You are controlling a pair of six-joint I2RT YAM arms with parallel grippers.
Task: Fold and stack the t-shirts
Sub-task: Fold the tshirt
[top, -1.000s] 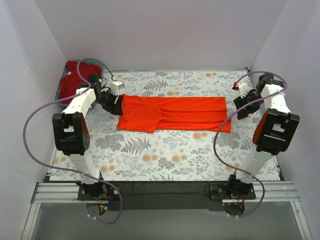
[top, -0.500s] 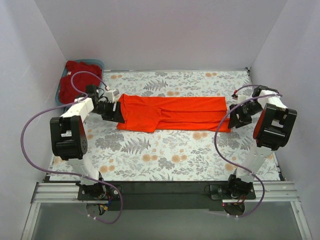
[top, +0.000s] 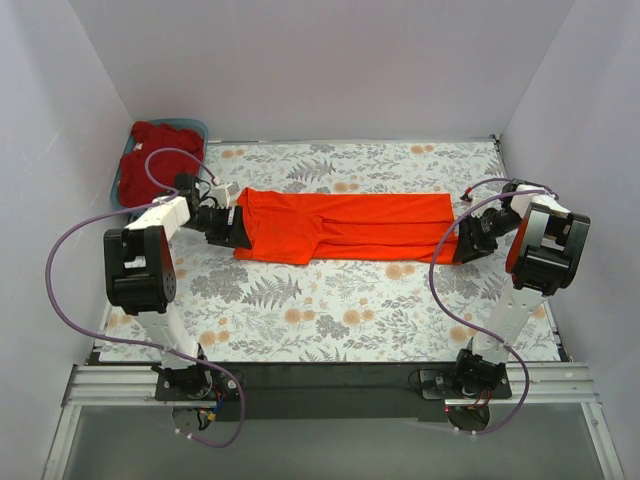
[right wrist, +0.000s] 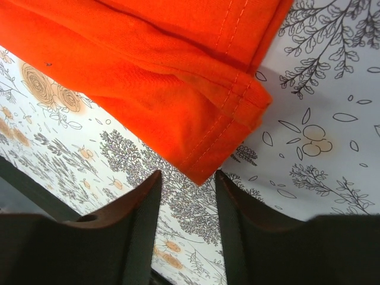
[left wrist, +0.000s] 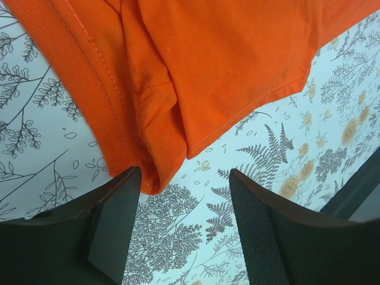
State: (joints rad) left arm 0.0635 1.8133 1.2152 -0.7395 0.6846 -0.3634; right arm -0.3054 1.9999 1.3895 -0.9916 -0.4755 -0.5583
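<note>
Left gripper point(left wrist: 184, 178) has its jaws spread wide and holds nothing. The near left corner of the orange-red t-shirt point(top: 345, 225) lies just by one finger. My right gripper point(right wrist: 187, 178) is parted more narrowly, also empty, with the shirt's near right corner poking between its fingers. I see the shirt folded into a long band across the table point(top: 330, 300). The crimson t-shirt point(top: 150, 165) is bunched in the blue bin point(top: 203, 128), far left.

This is a robotics lab test cell. Plain white panels point(top: 320, 70) box in a table under a floral cloth point(top: 330, 310). The left arm point(top: 140, 265) and right arm point(top: 540, 255) are bolted by an aluminium rail point(top: 110, 385), and purple cables point(top: 50, 270) loop loose.
</note>
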